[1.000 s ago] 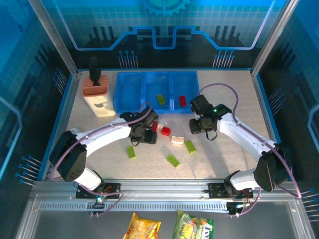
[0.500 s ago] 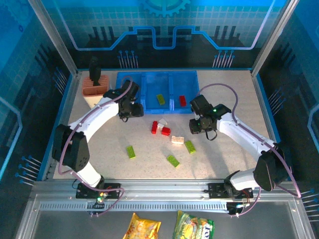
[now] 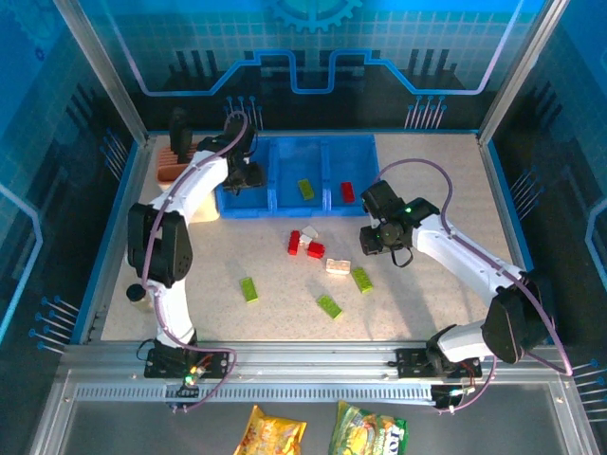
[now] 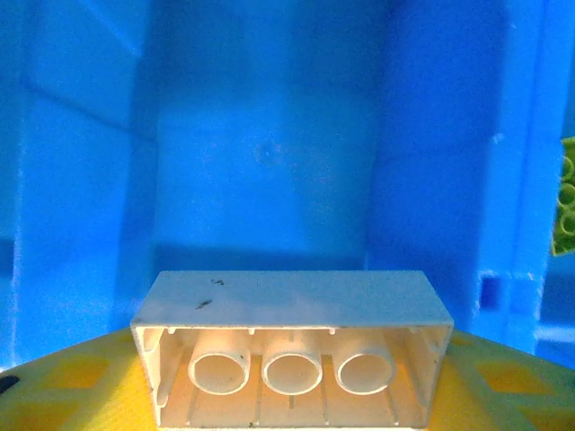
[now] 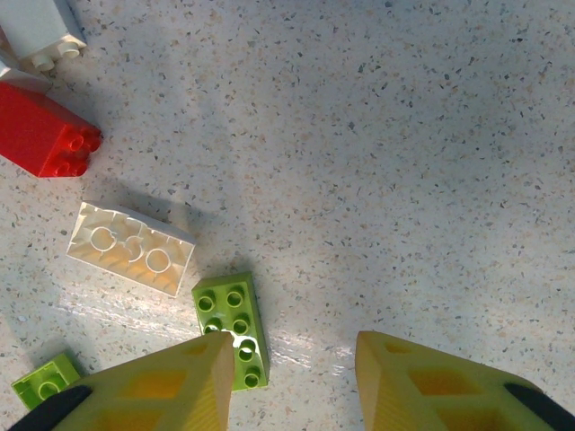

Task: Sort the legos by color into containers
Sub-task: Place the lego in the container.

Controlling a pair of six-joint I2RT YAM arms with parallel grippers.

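Observation:
My left gripper [image 3: 245,175] hangs over the left compartment of the blue tray [image 3: 299,141], shut on a cream-white brick [image 4: 292,346] whose hollow underside faces the wrist camera. The middle compartment holds a green brick [image 3: 305,189] and the right one a red brick [image 3: 347,191]. On the table lie two red bricks [image 3: 294,242], two white ones [image 3: 309,233], a cream one [image 3: 337,266] and three green ones [image 3: 361,279]. My right gripper [image 5: 292,352] hovers open above bare table, and a green brick [image 5: 232,328] lies beside its left finger.
A cream block with a ribbed orange top [image 3: 182,175] stands left of the tray, close to my left arm. Two snack packets [image 3: 270,431] lie below the front rail. Blue walls close in the table on three sides.
My left arm swung from the middle of the table back and left to the tray's left compartment, carrying the cream-white brick. The right arm stayed still.

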